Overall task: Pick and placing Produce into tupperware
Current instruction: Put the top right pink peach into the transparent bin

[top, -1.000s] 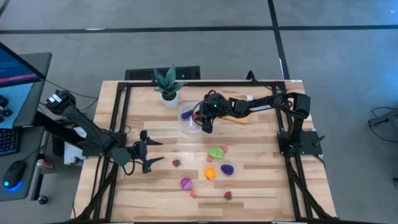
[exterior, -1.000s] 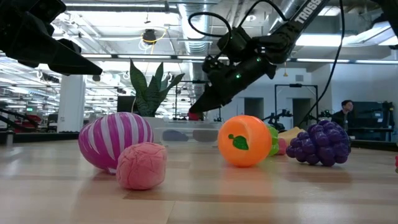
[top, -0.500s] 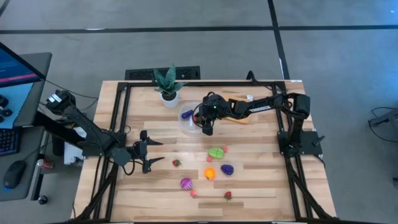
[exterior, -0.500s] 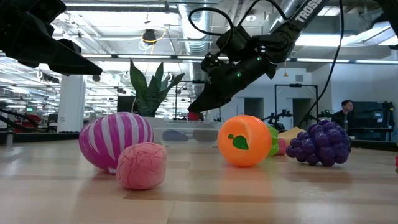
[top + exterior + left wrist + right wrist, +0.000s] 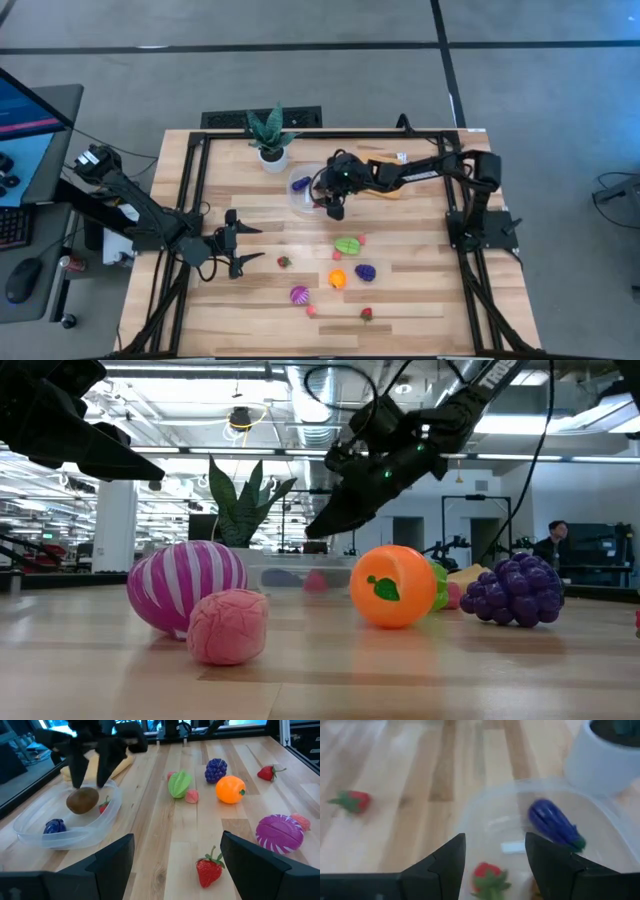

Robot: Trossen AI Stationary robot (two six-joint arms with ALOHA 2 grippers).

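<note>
The clear round tupperware [image 5: 306, 196] stands at the table's far middle. It holds a brown piece [image 5: 82, 800], a red strawberry [image 5: 489, 877] and a purple eggplant [image 5: 555, 825]. My right gripper [image 5: 334, 208] hangs open just above the tub's right part, its fingers [image 5: 77, 772] slanting down, nothing between them. More produce lies on the near half: a green piece [image 5: 347, 245], an orange [image 5: 338, 278], purple grapes [image 5: 365, 271], a striped purple piece [image 5: 299, 294] and strawberries [image 5: 285, 262]. My left gripper [image 5: 240, 245] waits open at the left, low over the table.
A white plant pot [image 5: 270, 155] stands just beyond the tub on its left, and a yellow-orange cloth [image 5: 120, 765] lies beside the tub on its right. A black frame [image 5: 190, 190] borders the table. A person [image 5: 555, 540] stands far off in the room behind.
My right gripper has opened over the tupperware and let go of the red strawberry, which has dropped from its fingertips into the tub. The gripper has stayed above the tub.
</note>
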